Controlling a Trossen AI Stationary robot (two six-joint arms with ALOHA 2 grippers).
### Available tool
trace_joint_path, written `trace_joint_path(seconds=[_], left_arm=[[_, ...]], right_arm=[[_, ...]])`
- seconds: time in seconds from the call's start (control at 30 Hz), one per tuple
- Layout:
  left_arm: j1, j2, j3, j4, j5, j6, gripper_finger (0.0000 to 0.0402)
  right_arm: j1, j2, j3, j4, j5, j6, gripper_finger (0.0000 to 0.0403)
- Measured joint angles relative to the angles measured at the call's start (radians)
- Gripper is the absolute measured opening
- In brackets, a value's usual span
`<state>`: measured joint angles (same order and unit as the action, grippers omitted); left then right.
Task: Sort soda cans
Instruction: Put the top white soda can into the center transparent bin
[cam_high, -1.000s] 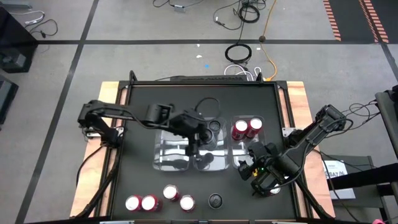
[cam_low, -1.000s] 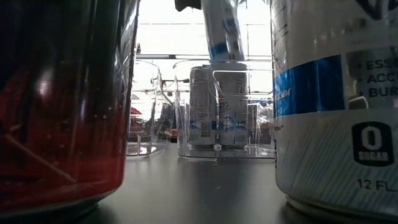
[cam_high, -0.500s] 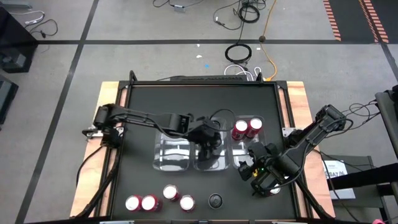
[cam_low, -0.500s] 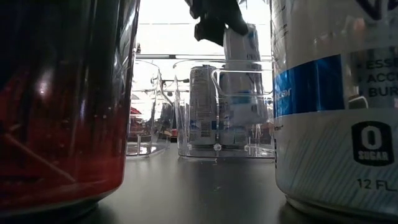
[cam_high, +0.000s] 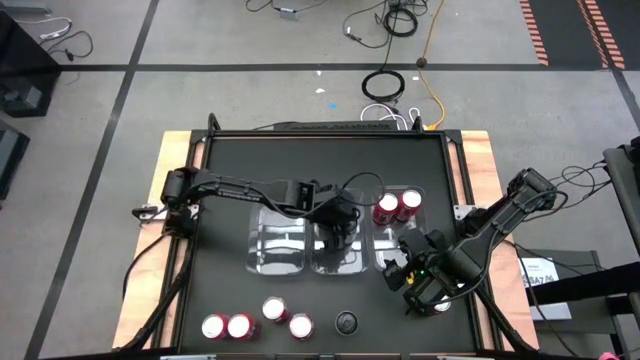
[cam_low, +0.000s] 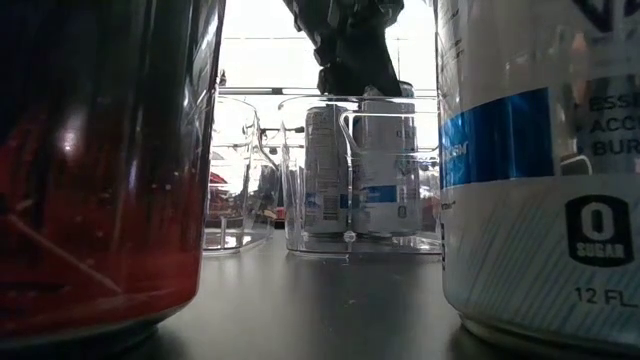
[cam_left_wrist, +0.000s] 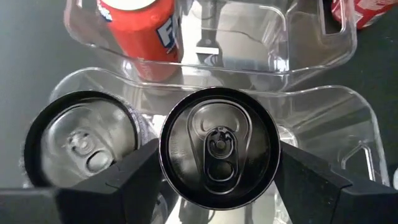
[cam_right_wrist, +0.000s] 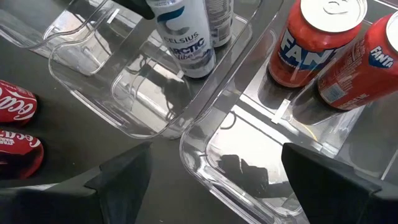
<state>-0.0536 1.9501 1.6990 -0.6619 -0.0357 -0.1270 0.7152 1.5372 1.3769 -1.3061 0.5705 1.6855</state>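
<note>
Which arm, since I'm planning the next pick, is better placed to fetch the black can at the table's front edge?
Right. The right tool is open and empty, and it is somewhat nearer the black can. The left tool is shut on a held can inside the middle bin.

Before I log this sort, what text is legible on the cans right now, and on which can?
"CELSIUS" and "ARCTIC", with a partly cut word below: white can in the middle bin.
"FANTA", end cut off: red can in the neighbouring bin.
"FANTA": second red can beside it.
"Coca-Cola" script, partly shown: two red cans on the table.
"0 SUGAR", "12 FL": near white can.
Smaller print: unreadable.
</note>
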Motion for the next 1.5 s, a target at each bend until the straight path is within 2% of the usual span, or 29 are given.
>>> trace_joint_path(seconds=[0.4,1.5], left_arm=[[0.005,0.008,0.0,-0.001,0.002,0.001,0.0293],[0.008,0.008,0.0,-0.005,0.027,-0.023,0.0296]], right_arm=[[0.0,0.0,0.0,0.0,0.0,0.0,0.0345],[0.0,0.0,0.0,-0.005,0.002,-0.008,0.0345]])
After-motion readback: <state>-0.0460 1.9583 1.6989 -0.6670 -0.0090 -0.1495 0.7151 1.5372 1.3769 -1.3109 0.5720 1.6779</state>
